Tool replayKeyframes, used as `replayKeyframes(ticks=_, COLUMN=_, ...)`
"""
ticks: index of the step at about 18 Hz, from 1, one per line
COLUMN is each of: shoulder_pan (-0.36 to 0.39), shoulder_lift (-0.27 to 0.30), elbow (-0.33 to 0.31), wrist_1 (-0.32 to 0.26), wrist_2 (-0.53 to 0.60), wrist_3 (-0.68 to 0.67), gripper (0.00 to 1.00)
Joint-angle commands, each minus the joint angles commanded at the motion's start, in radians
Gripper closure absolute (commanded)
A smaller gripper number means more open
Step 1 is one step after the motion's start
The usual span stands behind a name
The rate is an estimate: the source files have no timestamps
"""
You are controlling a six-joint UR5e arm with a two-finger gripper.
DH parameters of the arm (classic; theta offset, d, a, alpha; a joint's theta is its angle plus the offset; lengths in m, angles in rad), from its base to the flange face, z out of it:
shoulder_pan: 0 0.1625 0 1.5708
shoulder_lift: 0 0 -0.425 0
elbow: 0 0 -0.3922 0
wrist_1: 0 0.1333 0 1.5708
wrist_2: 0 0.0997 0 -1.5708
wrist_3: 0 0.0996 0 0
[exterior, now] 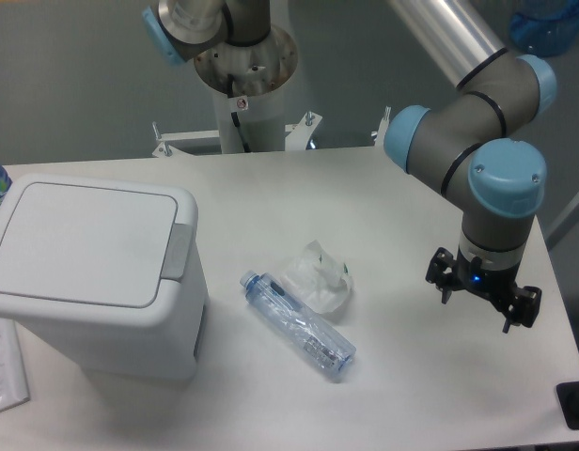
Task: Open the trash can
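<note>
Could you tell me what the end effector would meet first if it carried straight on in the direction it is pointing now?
The end effector points down, so it would likely meet the bare table first. The bottle and trash can lie well off to the side, though the end effector's height above the table is unclear.

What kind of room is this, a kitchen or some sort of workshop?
Most likely a robotics lab, not a kitchen. A grey and blue jointed robot arm stands over a plain white table, and the large white plastic trash can and the clear plastic bottle look laid out for a test.
</note>
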Motion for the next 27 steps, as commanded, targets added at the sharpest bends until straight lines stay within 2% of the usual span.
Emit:
replayKeyframes(ticks=17, shoulder_pan=-0.015, shoulder_lift=0.012, elbow=-0.003, wrist_1=-0.008, wrist_2=-0.008, wrist_3=-0.006, gripper=0.00)
replayKeyframes(ticks=23, shoulder_pan=-0.041, shoulder_lift=0.020, elbow=-0.009, wrist_1=-0.011, wrist_2=-0.014, wrist_3=-0.084, gripper=0.00)
replayKeyframes(ticks=27, shoulder_pan=-0.057, shoulder_lift=0.031, elbow=-0.012, wrist_1=-0.011, wrist_2=-0.077, wrist_3=-0.193, gripper=0.00)
